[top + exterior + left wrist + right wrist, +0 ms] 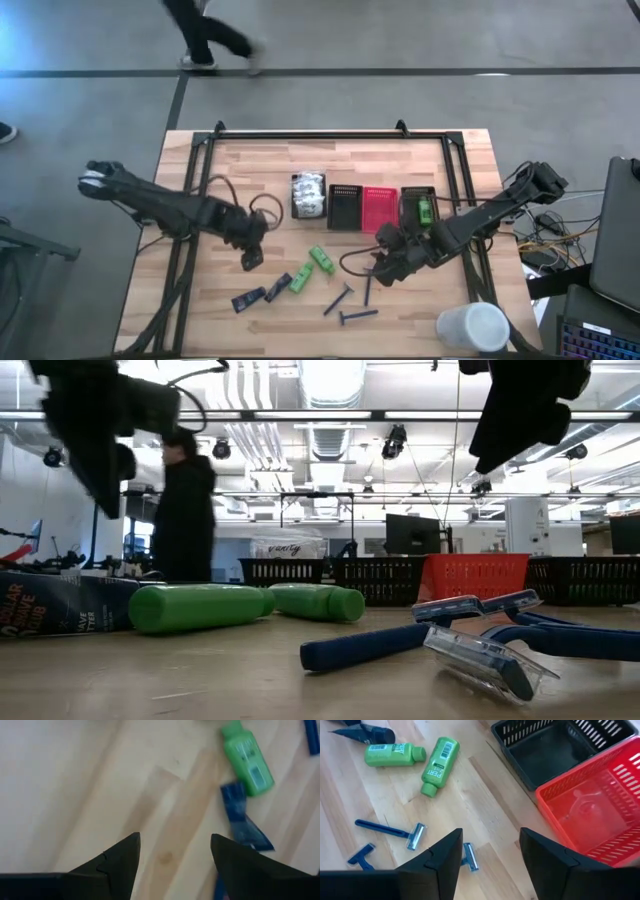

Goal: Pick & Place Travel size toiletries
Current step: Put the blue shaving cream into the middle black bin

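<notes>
Two green bottles (320,260) (298,282) lie on their sides on the wooden table (200,310), next to two dark tubes (248,298). Blue razors (338,298) (358,315) lie flat nearer the front edge. White packets (310,195) sit at the far middle, and another green bottle (424,210) lies in the rightmost black bin (408,205). My left gripper (250,260) hangs open over bare wood, left of the bottles. In the left wrist view a green bottle (247,762) and a tube (242,817) lie ahead of it. My right gripper (385,272) hangs open above the razors (390,831).
A black bin (345,205) and a red bin (379,207) stand in a row at the far middle, both seen in the right wrist view (555,750) (600,805). A large white cup (472,328) lies at the front right corner. A person walks behind the table (185,510).
</notes>
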Robot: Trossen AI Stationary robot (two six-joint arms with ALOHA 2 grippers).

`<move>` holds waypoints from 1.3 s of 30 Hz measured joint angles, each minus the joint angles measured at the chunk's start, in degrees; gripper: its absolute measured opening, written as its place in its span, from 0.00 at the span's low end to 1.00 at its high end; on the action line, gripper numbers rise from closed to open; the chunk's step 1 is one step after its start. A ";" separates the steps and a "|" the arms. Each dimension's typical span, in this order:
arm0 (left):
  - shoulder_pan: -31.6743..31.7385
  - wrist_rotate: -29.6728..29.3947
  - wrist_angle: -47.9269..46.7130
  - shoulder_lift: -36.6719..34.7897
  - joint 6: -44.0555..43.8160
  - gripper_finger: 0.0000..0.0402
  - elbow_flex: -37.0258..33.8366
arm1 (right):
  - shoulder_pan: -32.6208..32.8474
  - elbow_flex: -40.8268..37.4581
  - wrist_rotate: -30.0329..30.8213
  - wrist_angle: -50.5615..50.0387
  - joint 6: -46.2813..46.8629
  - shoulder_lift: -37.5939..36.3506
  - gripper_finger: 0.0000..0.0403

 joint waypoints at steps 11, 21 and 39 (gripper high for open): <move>-9.41 0.12 0.62 3.05 -12.45 0.61 -0.70 | -0.89 -2.31 -0.28 3.96 -0.92 0.00 0.43; -8.81 -3.94 5.65 4.88 -18.93 0.61 -0.70 | -0.92 0.36 5.26 3.95 -8.80 0.00 0.46; -8.83 -7.82 7.85 5.23 -28.47 0.61 -0.92 | -14.02 3.09 9.98 11.41 -18.15 0.00 0.39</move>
